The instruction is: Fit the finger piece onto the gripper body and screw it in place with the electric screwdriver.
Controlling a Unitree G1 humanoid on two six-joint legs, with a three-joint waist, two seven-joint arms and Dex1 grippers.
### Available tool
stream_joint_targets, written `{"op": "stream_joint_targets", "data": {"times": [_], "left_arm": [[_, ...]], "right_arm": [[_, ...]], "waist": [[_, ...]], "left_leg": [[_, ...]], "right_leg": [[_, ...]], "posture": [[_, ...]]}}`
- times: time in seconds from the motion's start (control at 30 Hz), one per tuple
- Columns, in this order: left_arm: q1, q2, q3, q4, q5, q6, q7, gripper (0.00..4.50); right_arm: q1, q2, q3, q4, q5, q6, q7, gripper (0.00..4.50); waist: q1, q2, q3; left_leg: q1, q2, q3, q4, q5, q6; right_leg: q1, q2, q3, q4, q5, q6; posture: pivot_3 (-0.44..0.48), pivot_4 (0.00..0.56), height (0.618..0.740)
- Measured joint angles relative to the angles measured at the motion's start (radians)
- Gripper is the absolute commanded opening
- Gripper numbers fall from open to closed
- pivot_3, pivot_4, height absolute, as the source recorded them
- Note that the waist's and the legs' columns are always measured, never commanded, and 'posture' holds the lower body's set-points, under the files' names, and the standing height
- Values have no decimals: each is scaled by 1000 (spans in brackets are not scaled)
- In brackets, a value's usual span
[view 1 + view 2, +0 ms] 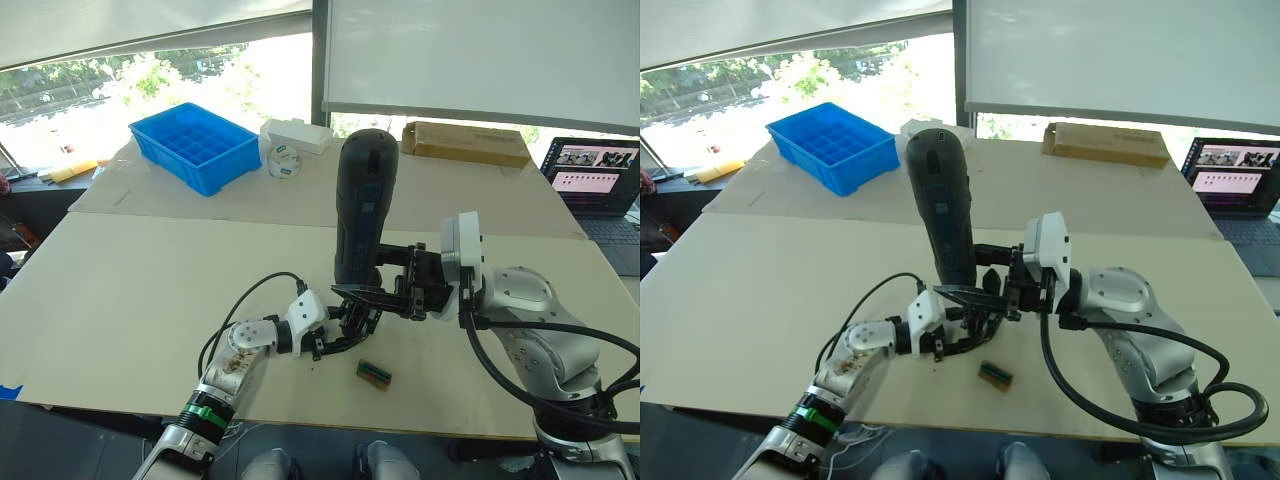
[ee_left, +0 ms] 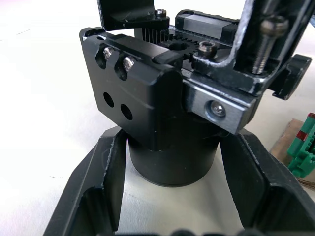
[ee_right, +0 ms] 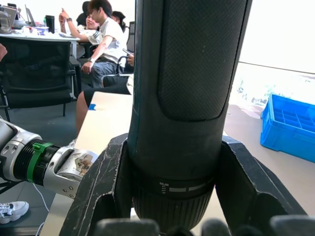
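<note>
Your left gripper [image 2: 170,206] holds the gripper body [image 2: 162,118] by its round base, on the table [image 1: 150,300]. Your right gripper [image 3: 172,196] squeezes the screwdriver [image 1: 362,205] upright above it. From the head you see a small green block [image 1: 374,373] nearby; your right wrist camera shows people sitting [image 3: 101,44].

- Pale beige flat table [image 1: 150,300], a seam crossing its far part.
- Bright windows [image 1: 150,70] behind the far edge, white roller blinds [image 1: 480,50] drawn partway.
- People seated on dark office chairs [image 3: 34,73] beyond the table.
</note>
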Motion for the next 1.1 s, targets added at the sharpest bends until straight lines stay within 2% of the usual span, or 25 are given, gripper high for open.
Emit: {"op": "stream_joint_targets", "data": {"times": [1.1], "left_arm": [[0,-1,0,-1,-1,7,0,2303]], "right_arm": [[32,12,10,0,-27,-9,-17,1943]], "waist": [[0,0,0]], "left_leg": [[0,0,-1,0,0,0]], "right_leg": [[1,0,0,0,0,0]], "posture": [[0,150,740]]}}
